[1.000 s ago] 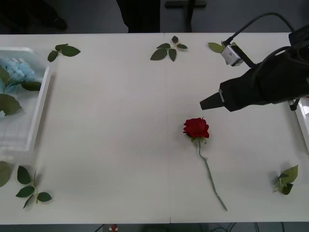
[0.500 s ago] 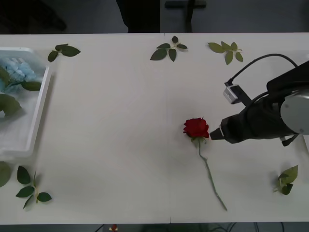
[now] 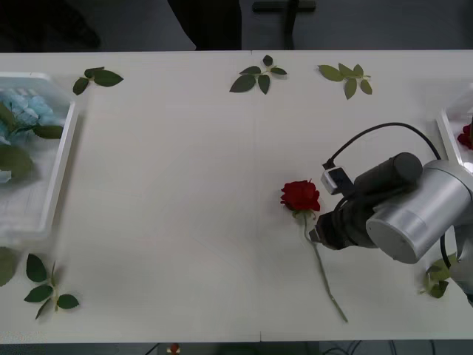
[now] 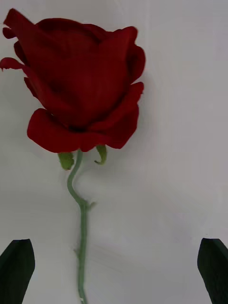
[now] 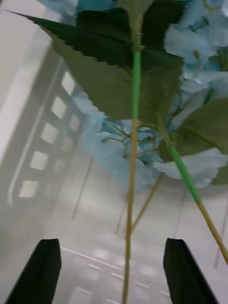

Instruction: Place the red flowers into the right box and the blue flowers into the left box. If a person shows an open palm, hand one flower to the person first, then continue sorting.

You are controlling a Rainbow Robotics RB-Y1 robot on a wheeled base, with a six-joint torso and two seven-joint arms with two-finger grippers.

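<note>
Right gripper (image 4: 114, 270) has dropped from beside the rose (image 3: 301, 196) head to its upper stem since 0.5 s ago; fingers wide, straddling the stem, holding nothing. Rose lies mid-table, bare table (image 3: 177, 185) all round. Left gripper (image 5: 111, 270) open over blue flowers (image 5: 142, 142) in the left box (image 3: 52, 192). Right box (image 3: 446, 132) at the far right edge.
</note>
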